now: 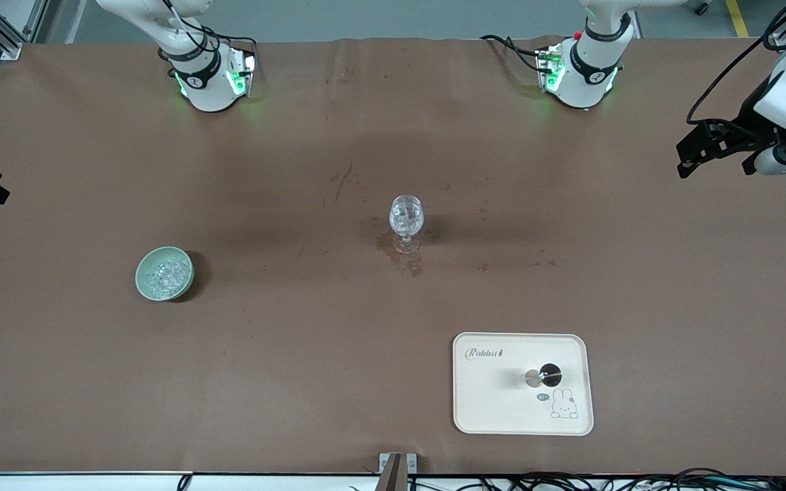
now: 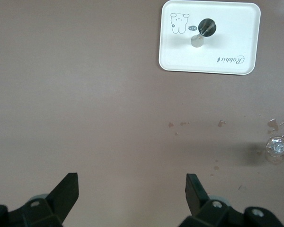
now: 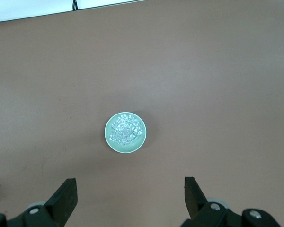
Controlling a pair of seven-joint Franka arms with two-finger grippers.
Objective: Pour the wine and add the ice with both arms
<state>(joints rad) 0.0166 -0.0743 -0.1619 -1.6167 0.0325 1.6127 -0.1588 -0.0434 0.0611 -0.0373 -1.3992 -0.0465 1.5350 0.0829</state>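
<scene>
brown table (image 1: 297, 375) mostly bare, wide room between things. left gripper (image 2: 132, 191) spread wide, holding nothing, high over table's left-arm end at 3 o'clock. right gripper (image 3: 128, 194) spread wide, empty, over pale green bowl (image 3: 108, 137) at 9 o'clock. cream tray (image 1: 502, 409), 5 o'clock near front edge, carries dark-topped small item (image 1: 548, 374). ice (image 1: 166, 273) heaped in bowl. wine glass (image 1: 406, 221) upright at centre, well apart from all.

brown table (image 1: 311, 382) carries a green bowl (image 1: 144, 287), a wine glass (image 1: 406, 221) and a cream tray (image 1: 488, 409).
</scene>
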